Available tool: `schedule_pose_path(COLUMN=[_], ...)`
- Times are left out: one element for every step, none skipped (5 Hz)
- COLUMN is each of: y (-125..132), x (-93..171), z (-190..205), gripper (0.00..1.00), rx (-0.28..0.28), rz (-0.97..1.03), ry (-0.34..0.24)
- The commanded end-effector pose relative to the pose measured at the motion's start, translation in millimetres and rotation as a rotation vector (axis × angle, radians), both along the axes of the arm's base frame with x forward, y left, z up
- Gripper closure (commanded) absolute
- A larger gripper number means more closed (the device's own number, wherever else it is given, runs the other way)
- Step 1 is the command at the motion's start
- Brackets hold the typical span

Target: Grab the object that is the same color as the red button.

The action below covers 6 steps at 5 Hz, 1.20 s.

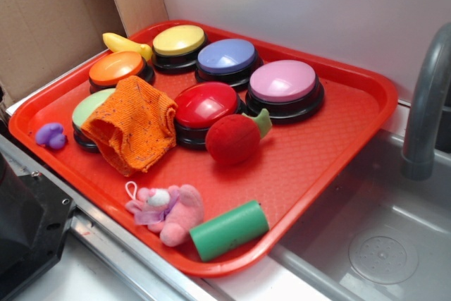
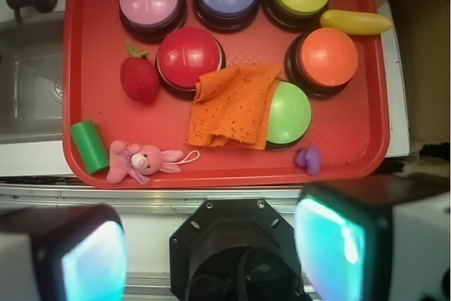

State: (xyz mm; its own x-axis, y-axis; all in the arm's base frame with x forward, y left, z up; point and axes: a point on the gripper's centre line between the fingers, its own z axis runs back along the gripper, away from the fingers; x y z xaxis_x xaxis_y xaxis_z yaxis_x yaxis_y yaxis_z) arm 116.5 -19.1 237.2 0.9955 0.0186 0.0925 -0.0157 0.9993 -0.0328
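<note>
Your tool [image 2: 204, 252] hangs released above the tray's near edge, and the fuzzy red fruit [image 2: 139, 79] touches the red button [image 2: 189, 56], so a careless descent risks pinching the button.

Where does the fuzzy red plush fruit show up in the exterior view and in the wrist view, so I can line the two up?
Exterior: the red plush fruit sits mid-tray, right of centre, in front of the red button.
Wrist: the fruit sits in the tray's left part, just left of the red button.
Shared landmark: the red button, right beside the fruit in both views.
</note>
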Motion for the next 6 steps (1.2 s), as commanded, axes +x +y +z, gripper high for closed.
schedule_pose_path(y=[0.0,-2.7,-9.2,-20.8,-35.0,-46.3], x=[0.0,6.1,17.9,33.3,54.6,66.8], z=[0.0,-6.4,-15.7,-29.4,-53.1,-72.0], gripper=[0.0,0.0,0.0,0.0,0.0,0.0], rx=[0.0,-0.025,-0.031,-0.021,-0.09,-0.133], rz=[0.0,0.107,0.226,0.364,0.525,0.592], ry=[0.0,0.01,0.008,-0.021,-0.076,-0.081])
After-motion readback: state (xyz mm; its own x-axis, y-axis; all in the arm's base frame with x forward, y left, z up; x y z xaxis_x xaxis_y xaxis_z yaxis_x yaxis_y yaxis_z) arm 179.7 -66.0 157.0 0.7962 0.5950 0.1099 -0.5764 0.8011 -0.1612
